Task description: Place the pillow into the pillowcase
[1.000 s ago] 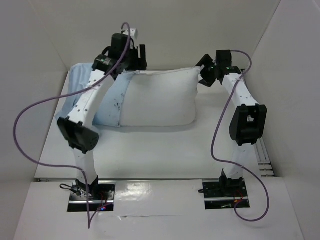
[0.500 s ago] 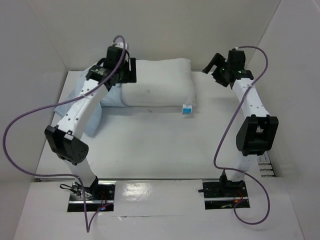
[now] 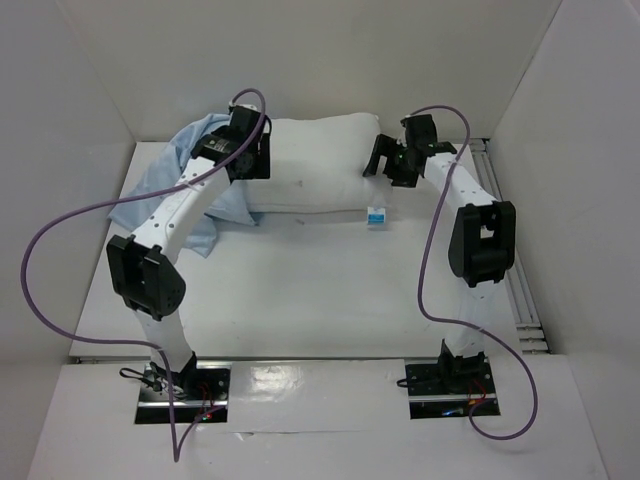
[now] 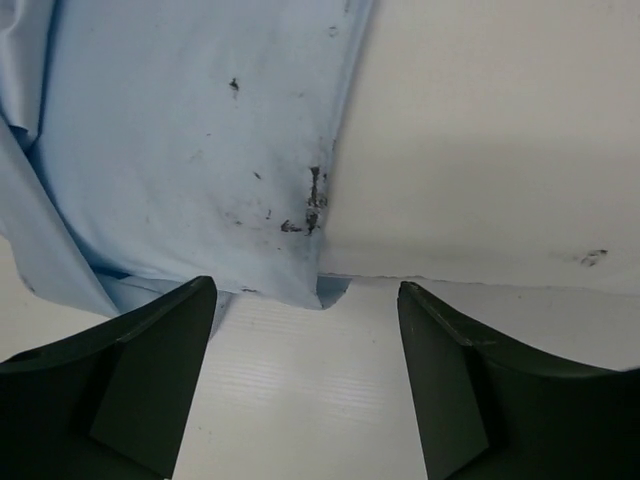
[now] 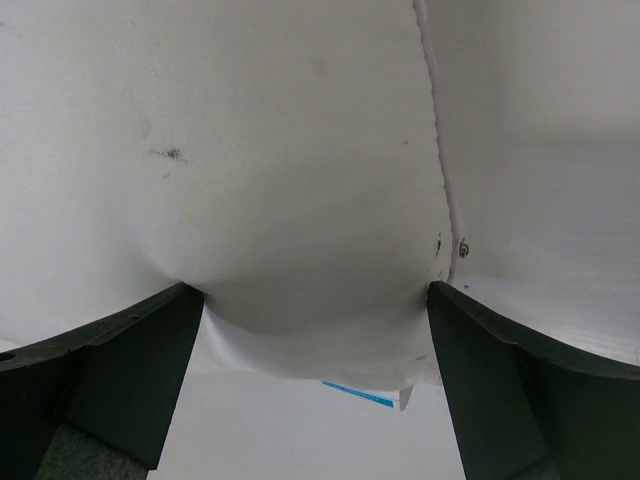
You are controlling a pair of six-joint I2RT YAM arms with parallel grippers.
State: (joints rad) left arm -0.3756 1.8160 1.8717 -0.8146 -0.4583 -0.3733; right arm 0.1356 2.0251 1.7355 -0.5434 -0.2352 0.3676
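The right gripper (image 5: 312, 292) has moved onto the pillow (image 3: 320, 165), jaws apart; left gripper (image 4: 305, 290) jaws apart too. Tag (image 3: 375, 215) writing unreadable.

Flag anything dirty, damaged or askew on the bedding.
Dark smudges stain the pillowcase along its edge against the pillow, which carries fainter specks. No tears visible.
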